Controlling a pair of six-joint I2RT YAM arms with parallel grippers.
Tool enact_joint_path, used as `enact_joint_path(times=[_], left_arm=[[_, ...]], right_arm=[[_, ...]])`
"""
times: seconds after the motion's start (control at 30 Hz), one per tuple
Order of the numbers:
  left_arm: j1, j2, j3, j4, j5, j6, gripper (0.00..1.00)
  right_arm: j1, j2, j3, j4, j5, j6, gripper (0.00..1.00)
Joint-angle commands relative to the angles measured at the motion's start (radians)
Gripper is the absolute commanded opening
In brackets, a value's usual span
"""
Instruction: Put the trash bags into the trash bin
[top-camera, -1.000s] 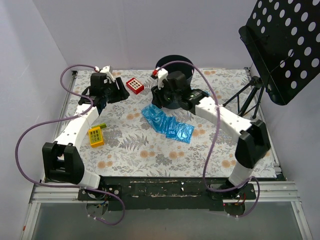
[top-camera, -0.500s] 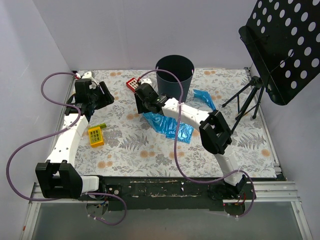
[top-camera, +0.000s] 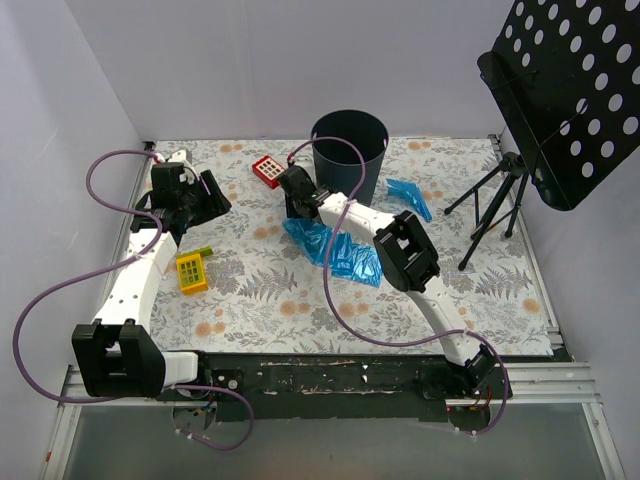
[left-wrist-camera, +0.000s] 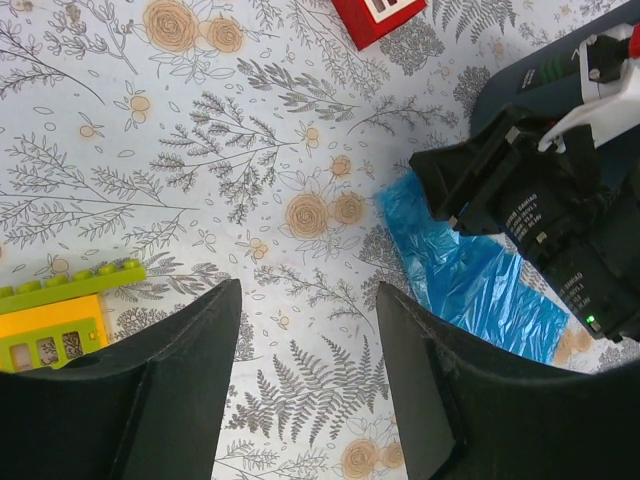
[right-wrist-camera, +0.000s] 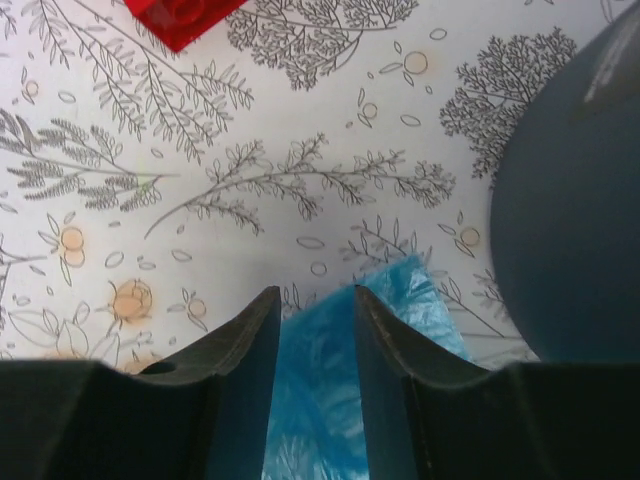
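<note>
Both arm bases sit at the near table (top-camera: 260, 300) edge, L on the left, R on the right, purple cables looping off each.

Nearest item: yellow block (top-camera: 191, 272) w/ grid face, a green strip (top-camera: 200, 252) just beyond it, both left of centre by the L arm's forearm.

Mid-table: spread trash bag (top-camera: 340, 252), crinkly blue film, lying flat on the floral cloth. The R arm reaches over it diag. toward the far left.

Right gripper (right-wrist-camera: 313, 300) hangs over that bag's far-left corner, just beside the bin wall. Jaws narrow but parted, a gap visible; blue film shows in the gap. Can't tell if the pads touch it.

Left gripper (left-wrist-camera: 305, 300) hovers over bare cloth at far left, well apart from the bag. Jaws wide, nothing between them.

Small white print on the right gripper's black body, seen from the L wrist cam: too small to read.

Red tile (top-camera: 267, 171) w/ white squares lies near the far edge, left of the bin; no lettering legible.

Trash bin (top-camera: 368, 170) stands upright at far centre; inside looks dark, contents can't be told.

Second trash bag (top-camera: 408, 197), a smaller blue piece, lies on the table just right of the bin.

Black perforated music stand (top-camera: 570, 90) on a tripod at far right.
</note>
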Motion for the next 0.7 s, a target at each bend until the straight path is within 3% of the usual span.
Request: enact_joint_path(times=[0.0, 0.13, 0.33, 0.5, 0.67], left_arm=[[0.007, -0.02, -0.001, -0.008, 0.045, 0.002, 0.56], [0.007, -0.007, 0.008, -0.008, 0.068, 0.0, 0.55], [0.009, -0.015, -0.01, 0.009, 0.08, -0.003, 0.55], [0.01, -0.03, -0.031, 0.02, 0.099, -0.023, 0.55], [0.012, -0.055, -0.042, 0.014, 0.094, -0.02, 0.55]], right_arm=[[0.003, 0.042, 0.048, 0.087, -0.057, -0.011, 0.39], [0.011, 0.03, 0.002, 0.062, -0.085, 0.012, 0.38], [0.012, -0.059, -0.109, 0.113, -0.157, 0.023, 0.57], [0.011, -0.079, -0.136, 0.151, -0.264, -0.044, 0.57], [0.03, -0.112, -0.184, 0.127, -0.246, -0.109, 0.51]])
